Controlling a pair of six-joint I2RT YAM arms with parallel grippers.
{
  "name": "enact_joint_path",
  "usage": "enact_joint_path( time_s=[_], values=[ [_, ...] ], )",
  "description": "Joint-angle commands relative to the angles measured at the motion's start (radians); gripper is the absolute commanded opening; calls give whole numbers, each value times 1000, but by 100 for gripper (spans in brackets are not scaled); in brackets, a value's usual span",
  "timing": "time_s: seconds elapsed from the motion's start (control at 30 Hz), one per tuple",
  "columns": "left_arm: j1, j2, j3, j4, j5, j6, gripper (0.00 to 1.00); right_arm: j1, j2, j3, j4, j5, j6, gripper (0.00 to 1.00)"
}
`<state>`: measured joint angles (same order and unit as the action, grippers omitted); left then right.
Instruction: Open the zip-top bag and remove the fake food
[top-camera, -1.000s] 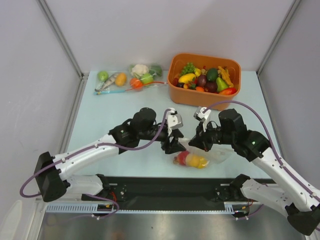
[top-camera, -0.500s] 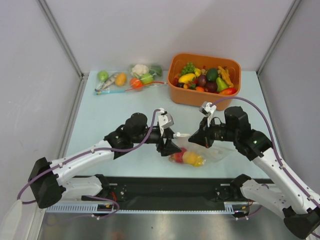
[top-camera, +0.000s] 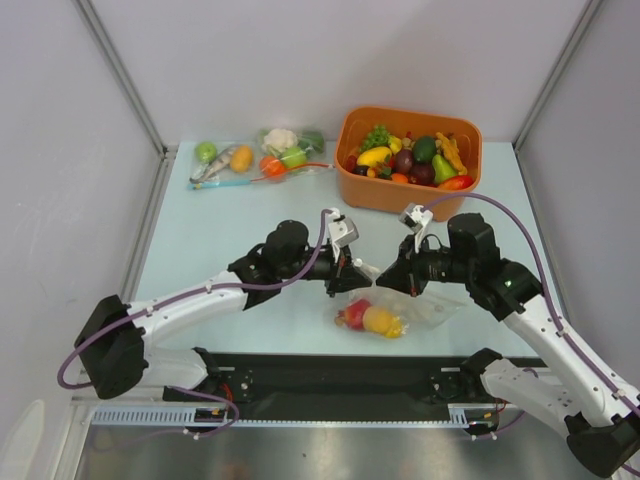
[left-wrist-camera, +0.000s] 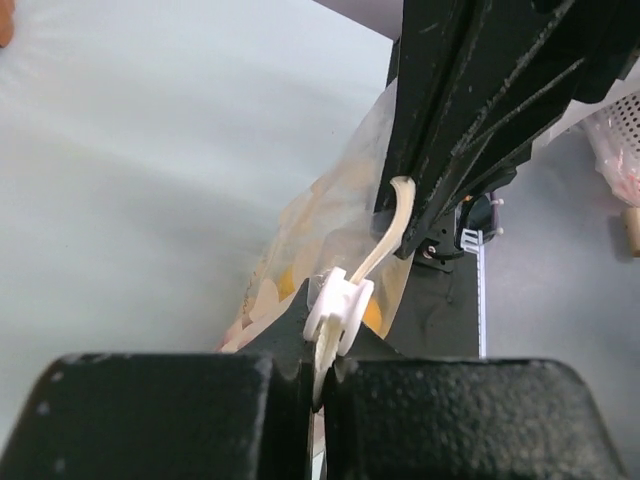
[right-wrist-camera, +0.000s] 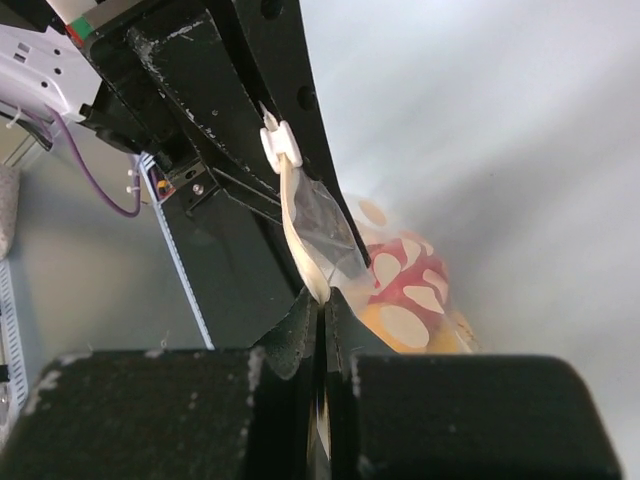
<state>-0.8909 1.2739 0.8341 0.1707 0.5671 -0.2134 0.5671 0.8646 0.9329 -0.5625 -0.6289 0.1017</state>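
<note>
1. We see the left claw (top-camera: 341, 281) clenched beside the white slider (left-wrist-camera: 338, 305) of the bag (top-camera: 425, 305); in its wrist view the two fingers are pressed together with the slider just by their tips.
2. The right claw (top-camera: 388, 281) is clenched too, its fingers nipping the pale zip strip (right-wrist-camera: 300, 235) at the bag's top edge.
3. The two claws face each other near the middle of the surface (top-camera: 220, 230), close but apart, with the strip curving between them.
4. The bag's top is held up between the claws, and its body spreads below and toward the right arm, down by the near edge of the surface.
5. The food (top-camera: 368, 318) is inside the bag, bunched at its low end: one red piece beside the yellow-orange ones.
6. An orange bin (top-camera: 372, 192) of mixed toy produce stands at the far right, and other filled bags (top-camera: 225, 165) lie at the far left, both well apart from the claws.
</note>
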Motion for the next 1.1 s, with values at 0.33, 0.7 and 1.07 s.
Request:
enact_joint_path(
  time_s=[0.33, 0.7, 1.07],
  values=[
    [12, 71, 178, -79, 186, 52, 0, -36, 26, 127, -94, 32, -49, 70],
    [12, 154, 270, -201, 301, 83, 0, -41, 65, 271, -122, 9, -71, 90],
    [12, 165, 298, -249, 344, 111, 0, -45, 50, 216, -113, -48, -97, 68]
  ],
)
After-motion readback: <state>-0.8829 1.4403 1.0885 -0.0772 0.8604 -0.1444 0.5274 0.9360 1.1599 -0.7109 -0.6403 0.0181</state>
